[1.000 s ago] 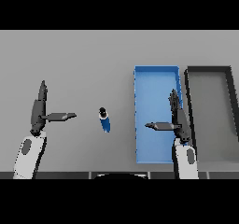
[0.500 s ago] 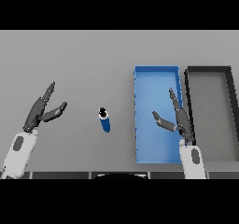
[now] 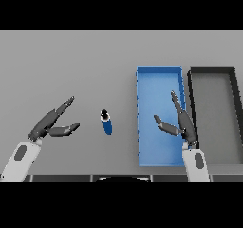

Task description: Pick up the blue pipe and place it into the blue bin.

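The blue pipe (image 3: 107, 123) lies on the table (image 3: 71, 61), left of the blue bin (image 3: 159, 77). The left robot hand (image 3: 50, 122) hovers released beside it; the right robot hand (image 3: 182, 122), fingers straight, hangs over the bin.

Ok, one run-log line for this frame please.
phase: approach | blue pipe: on table, untouched | left hand: open, beside pipe | right hand: open, over blue bin | black bin: right of it

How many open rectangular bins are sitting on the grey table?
2: a blue rectangular bin right of centre, partly covered by the right hand, and a dark grey rectangular bin beside it at the far right. None seem hidden.
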`<state>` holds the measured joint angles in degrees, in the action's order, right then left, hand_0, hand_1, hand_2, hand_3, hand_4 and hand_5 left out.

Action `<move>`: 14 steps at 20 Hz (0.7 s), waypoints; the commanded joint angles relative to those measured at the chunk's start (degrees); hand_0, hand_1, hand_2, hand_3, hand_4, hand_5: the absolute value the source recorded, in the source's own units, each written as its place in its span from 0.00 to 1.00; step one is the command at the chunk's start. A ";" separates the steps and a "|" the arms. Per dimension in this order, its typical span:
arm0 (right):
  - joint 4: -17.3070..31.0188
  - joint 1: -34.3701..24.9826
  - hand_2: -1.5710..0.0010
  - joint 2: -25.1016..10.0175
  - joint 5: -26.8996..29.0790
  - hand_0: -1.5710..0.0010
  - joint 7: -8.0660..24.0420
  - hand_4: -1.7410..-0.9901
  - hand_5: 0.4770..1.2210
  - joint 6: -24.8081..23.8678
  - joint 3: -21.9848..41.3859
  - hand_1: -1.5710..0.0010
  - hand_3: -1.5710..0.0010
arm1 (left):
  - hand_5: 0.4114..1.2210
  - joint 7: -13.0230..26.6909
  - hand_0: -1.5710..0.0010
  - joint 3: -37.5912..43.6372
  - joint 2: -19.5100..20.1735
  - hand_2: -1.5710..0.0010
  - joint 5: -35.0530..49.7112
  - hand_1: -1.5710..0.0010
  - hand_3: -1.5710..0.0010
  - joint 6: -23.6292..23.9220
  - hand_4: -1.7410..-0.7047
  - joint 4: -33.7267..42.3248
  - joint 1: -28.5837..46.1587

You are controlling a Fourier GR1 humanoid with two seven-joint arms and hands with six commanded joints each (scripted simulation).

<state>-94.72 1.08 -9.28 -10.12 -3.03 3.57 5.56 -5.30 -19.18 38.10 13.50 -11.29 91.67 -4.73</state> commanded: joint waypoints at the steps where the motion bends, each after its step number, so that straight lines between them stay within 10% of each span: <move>1: 0.47 -0.25 1.00 -0.09 -0.23 1.00 0.56 0.70 0.14 0.07 0.07 1.00 1.00 | 0.15 2.04 1.00 -1.13 0.15 1.00 -0.60 1.00 1.00 -0.29 0.71 0.80 0.19; 14: 0.04 0.93 1.00 0.85 0.35 1.00 -0.37 0.71 0.11 0.22 0.24 1.00 1.00 | 0.09 4.50 1.00 -11.90 -10.74 1.00 -8.41 1.00 1.00 -0.45 0.57 -0.45 -3.04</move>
<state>-94.67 2.02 -8.43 -9.77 -3.53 3.81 5.80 -0.53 -31.09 27.30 5.07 -11.70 91.22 -7.80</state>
